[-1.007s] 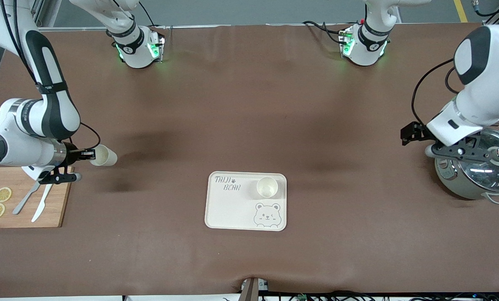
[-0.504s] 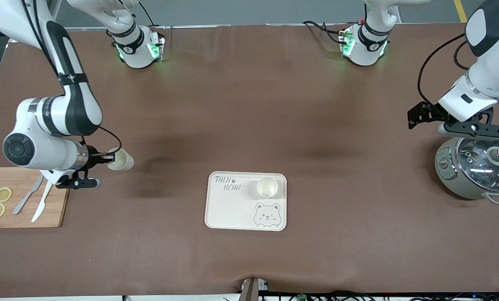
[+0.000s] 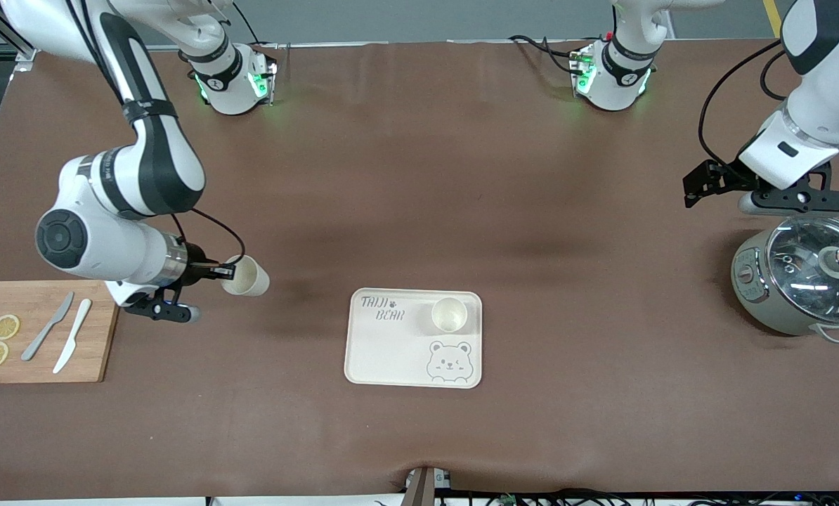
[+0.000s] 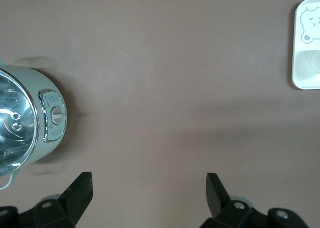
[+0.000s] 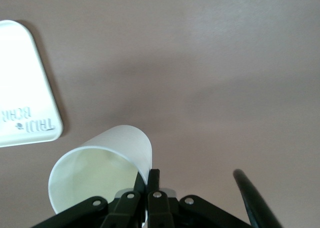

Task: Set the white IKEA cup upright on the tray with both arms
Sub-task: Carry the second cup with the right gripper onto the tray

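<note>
My right gripper (image 3: 217, 270) is shut on the rim of a white cup (image 3: 246, 276). It holds the cup on its side above the table, between the cutting board and the tray (image 3: 384, 351). In the right wrist view the gripper (image 5: 148, 180) pinches the cup's (image 5: 100, 168) wall, with the open mouth facing the camera and a corner of the tray (image 5: 25, 87) showing. A second white cup (image 3: 449, 314) stands upright on the tray, beside the lettering. My left gripper (image 3: 792, 200) is open and empty above the table next to the pot; its wrist view (image 4: 148, 188) shows only bare table between the fingers.
A grey-green pot with a glass lid (image 3: 799, 281) stands at the left arm's end of the table and also shows in the left wrist view (image 4: 25, 123). A wooden cutting board (image 3: 40, 330) with two knives and lemon slices lies at the right arm's end.
My right gripper has carried the cup away from the cutting board toward the tray. My left gripper has risen a little higher and drawn back toward its base.
</note>
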### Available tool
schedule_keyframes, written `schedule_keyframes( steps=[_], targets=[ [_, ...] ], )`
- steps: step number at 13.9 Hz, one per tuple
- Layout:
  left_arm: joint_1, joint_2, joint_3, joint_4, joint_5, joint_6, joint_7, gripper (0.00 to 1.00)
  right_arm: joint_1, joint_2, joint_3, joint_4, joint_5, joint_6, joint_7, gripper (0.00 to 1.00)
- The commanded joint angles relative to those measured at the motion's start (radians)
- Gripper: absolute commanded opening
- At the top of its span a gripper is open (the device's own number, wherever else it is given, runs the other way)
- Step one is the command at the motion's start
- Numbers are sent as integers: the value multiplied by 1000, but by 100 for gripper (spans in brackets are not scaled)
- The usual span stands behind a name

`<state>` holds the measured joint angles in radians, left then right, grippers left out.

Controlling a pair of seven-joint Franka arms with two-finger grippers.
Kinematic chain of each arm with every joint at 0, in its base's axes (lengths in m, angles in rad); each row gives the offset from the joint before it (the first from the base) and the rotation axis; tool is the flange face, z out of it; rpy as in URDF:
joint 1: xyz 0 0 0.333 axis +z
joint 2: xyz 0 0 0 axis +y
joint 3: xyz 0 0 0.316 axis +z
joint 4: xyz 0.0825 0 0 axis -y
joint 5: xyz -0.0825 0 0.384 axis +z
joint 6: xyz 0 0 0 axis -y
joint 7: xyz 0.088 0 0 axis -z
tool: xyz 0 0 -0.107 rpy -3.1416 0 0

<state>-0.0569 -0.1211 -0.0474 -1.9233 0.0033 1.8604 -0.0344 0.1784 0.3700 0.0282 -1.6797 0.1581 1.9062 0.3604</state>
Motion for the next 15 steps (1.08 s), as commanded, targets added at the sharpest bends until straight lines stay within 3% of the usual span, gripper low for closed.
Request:
schedule_keyframes(
  steps=[1,6,12,15],
  targets=[
    [2,-25,-11,-17,-19,-3,-18,100,45,49,-4,72,24,-15,127,0],
    [2,-23,-11,-14,-17,-3,-15,100,158,154,-4,175,26,5,382,0],
    [8,-19,-18,1,-17,-3,-9,100,271,326,-5,302,24,164,612,0],
    [8,-11,-17,9,-17,-3,-2,100,279,362,-4,316,28,224,638,0]
  ],
)
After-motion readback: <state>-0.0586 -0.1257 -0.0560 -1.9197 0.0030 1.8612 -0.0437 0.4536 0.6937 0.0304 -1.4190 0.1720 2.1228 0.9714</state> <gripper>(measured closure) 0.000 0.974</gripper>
